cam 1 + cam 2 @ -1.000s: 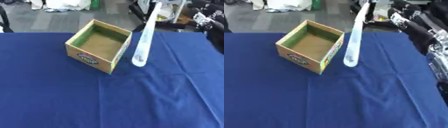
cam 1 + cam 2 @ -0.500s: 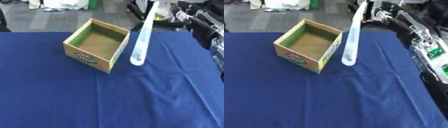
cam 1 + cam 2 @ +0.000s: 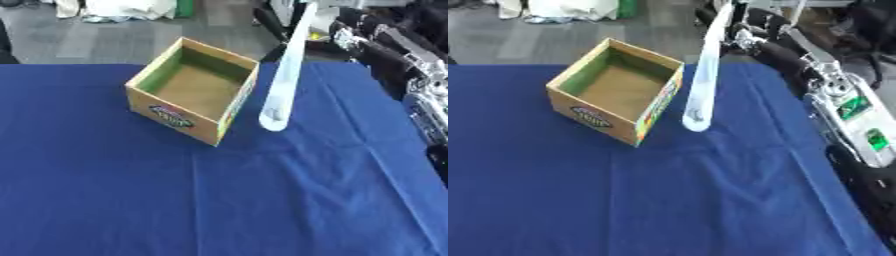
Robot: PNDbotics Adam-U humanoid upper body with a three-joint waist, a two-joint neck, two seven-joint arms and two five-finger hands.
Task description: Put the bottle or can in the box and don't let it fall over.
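Note:
An open cardboard box (image 3: 194,90) with a green inner wall stands upright on the blue cloth, and nothing shows inside it. Just right of it rises a tall, slender, pale bottle (image 3: 283,80); its round lower end is by the box's right corner and its top reaches the picture's upper edge. My right arm comes in from the right side. Its hand (image 3: 745,36) is at the far edge, close beside the bottle's upper part. Whether the hand touches the bottle is unclear. My left hand shows in neither view.
The blue cloth (image 3: 219,200) covers the table, with wide bare room in front and to the left. My right forearm (image 3: 852,107), with green lights, lies along the table's right side. Grey floor and clutter are beyond the far edge.
My right arm has shifted a little, its hand dipping slightly beside the bottle's upper part. The box and the bottle have stayed in place.

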